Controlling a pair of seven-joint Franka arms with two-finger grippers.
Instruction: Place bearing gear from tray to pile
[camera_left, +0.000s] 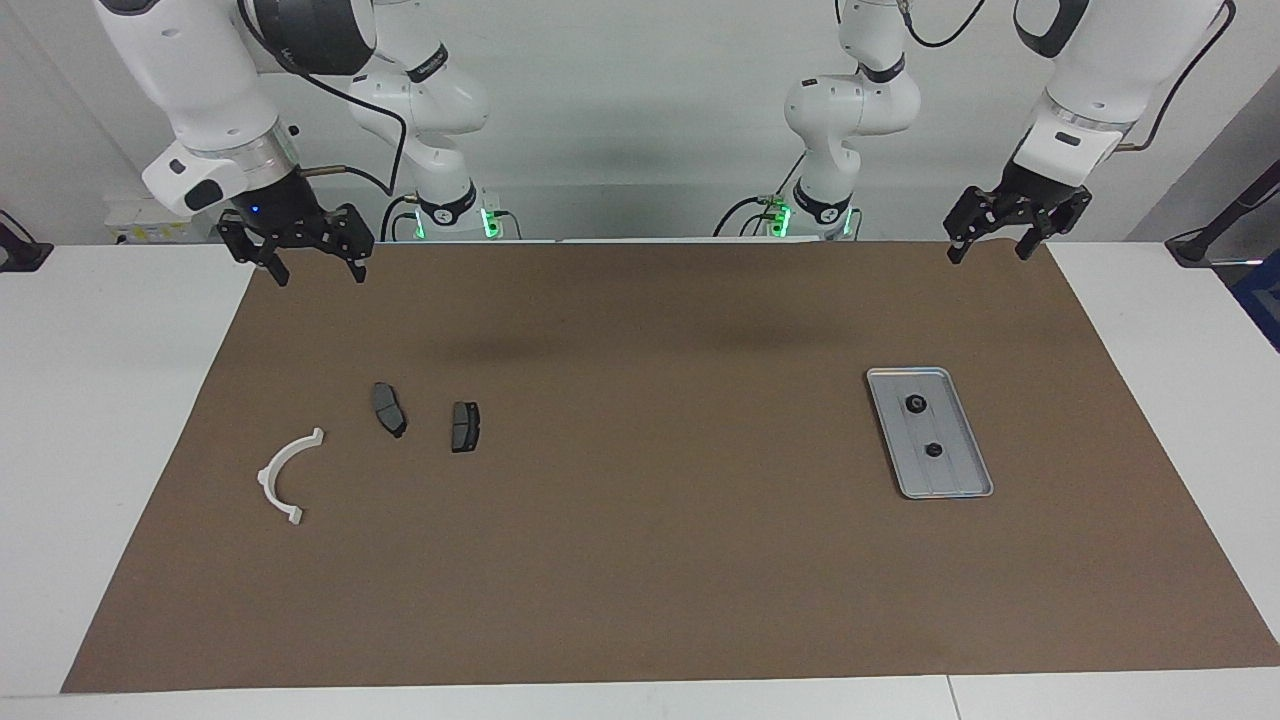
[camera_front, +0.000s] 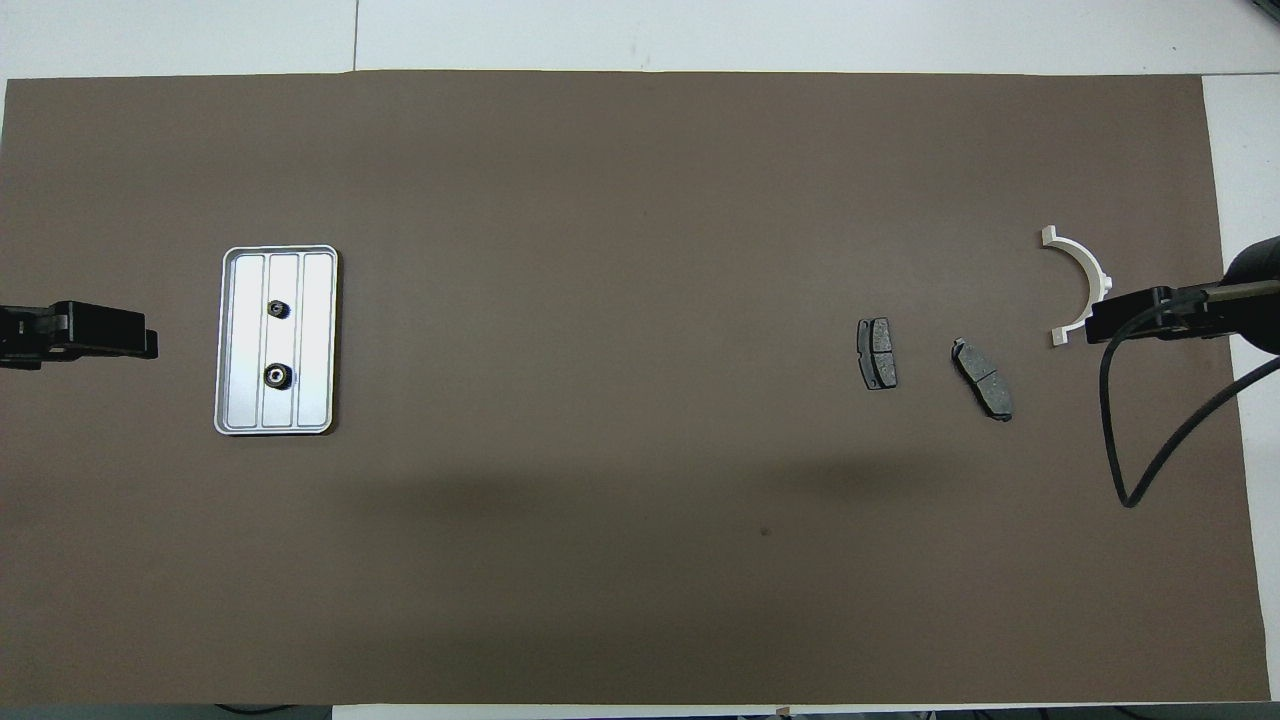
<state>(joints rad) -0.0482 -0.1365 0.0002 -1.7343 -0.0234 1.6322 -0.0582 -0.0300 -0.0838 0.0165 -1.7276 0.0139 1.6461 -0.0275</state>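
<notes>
White curved plastic arc (camera_left: 287, 475) and two dark grey brake pads (camera_left: 389, 408) form the pile, below the raised right gripper (camera_left: 312, 262), jaws open. Two small dark bearing gears (camera_left: 915, 403) sit on the ribbed silver-grey metal tray (camera_left: 958, 487), below the raised left gripper (camera_left: 990, 243), also open.
</notes>
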